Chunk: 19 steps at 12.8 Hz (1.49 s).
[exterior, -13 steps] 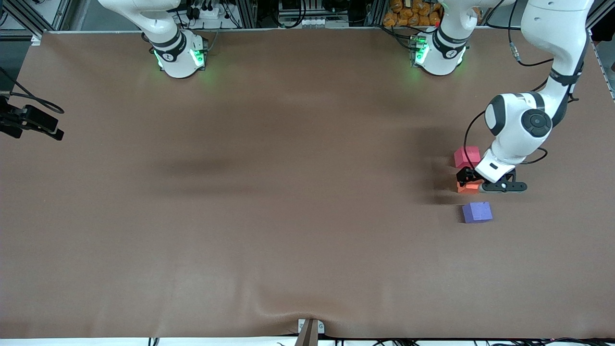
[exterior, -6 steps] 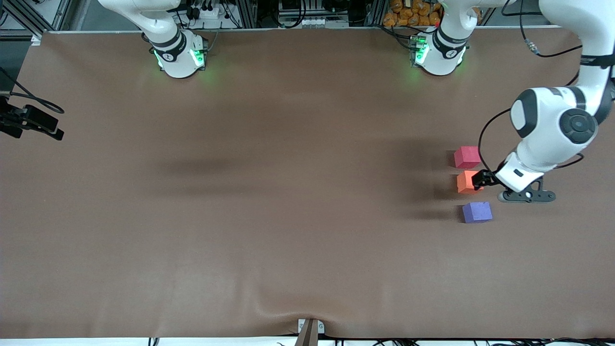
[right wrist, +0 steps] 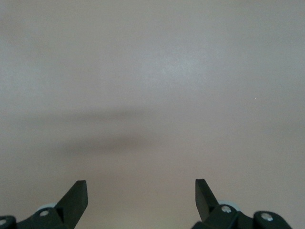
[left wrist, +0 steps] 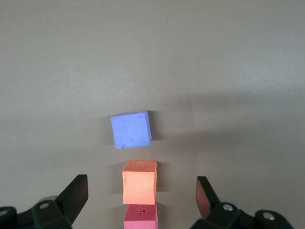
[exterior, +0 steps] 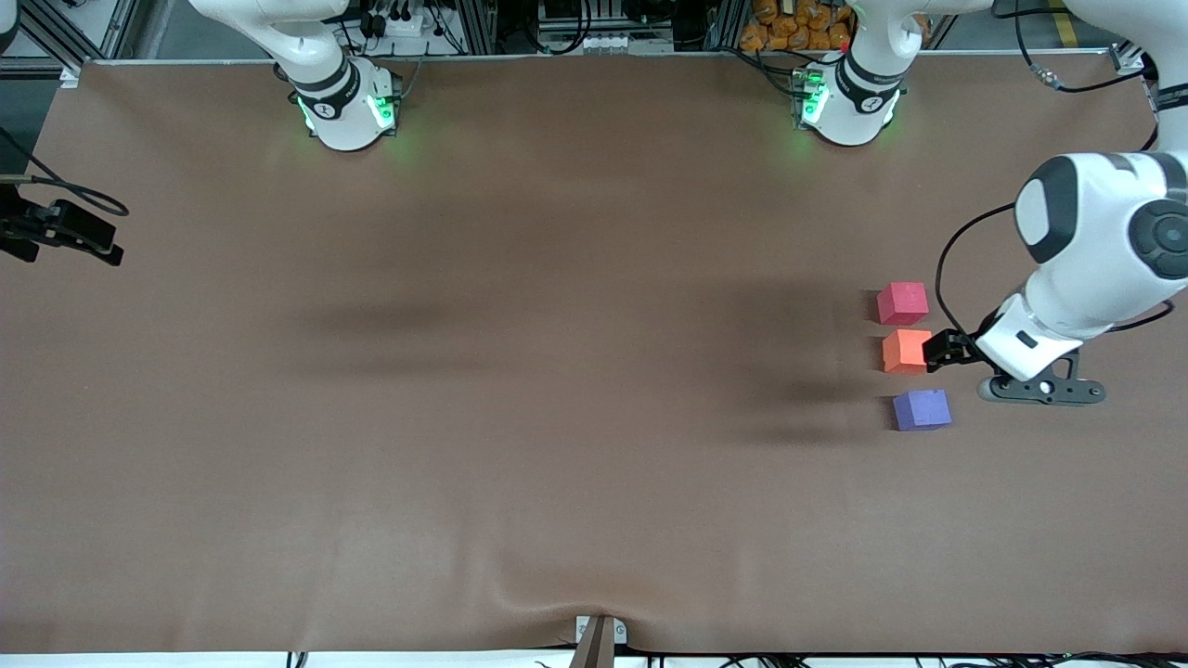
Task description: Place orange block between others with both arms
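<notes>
your left gripper [exterior: 947, 350] is open and holds nothing, up beside the orange block [exterior: 906, 351]. that block sits on the table [exterior: 557, 417] near the left arm's edge, between the pink block [exterior: 902, 302] and purple block [exterior: 921, 409]. your right gripper [right wrist: 140, 200] is open too, waiting. the job looks done.

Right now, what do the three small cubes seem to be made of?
Orange block, purple cube and pinkish-red cube: probably foam, matte. Signs: no shine, a pitted, crumbly surface on the purple one, and slightly uneven edges. This is likely but not certain.
</notes>
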{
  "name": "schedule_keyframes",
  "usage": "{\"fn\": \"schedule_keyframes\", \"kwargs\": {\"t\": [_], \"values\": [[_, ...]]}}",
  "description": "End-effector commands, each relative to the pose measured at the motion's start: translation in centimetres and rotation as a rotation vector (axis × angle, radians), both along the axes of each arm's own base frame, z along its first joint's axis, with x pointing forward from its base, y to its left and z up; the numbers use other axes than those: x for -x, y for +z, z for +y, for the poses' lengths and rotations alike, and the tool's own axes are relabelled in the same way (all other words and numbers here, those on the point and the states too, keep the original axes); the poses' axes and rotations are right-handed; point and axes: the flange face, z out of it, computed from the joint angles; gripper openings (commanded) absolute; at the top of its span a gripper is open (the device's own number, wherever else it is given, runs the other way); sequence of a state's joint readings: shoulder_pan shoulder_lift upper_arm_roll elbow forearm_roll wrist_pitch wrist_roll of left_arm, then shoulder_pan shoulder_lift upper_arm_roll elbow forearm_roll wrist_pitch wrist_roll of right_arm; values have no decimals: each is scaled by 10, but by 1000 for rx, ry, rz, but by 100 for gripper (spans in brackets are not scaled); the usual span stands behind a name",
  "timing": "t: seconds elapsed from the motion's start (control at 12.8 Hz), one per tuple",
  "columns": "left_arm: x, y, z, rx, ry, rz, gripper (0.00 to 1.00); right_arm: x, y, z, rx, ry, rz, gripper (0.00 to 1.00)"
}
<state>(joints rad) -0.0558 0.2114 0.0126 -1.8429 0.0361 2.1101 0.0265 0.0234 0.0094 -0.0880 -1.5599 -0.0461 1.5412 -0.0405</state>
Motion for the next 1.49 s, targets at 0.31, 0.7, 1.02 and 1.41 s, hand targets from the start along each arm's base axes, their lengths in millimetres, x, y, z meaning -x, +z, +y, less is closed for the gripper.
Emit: {"fn": "schedule_keyframes", "kwargs": {"t": [0.31,0.7,1.02,1.41], "values": [[3,106,-16,-28,-30,59,100,3,11,-25,-142,-50,-60,100],[40,196,-14,-29,-22,46,100,5,11,-23,-145,-44,-51,100],[80,242,-7,-13,15,86,100,4,10,-21,-145,-41,-49,100],[90,247,-5,-18,52,118,100,3,10,-21,-145,-39,-49,100]]}}
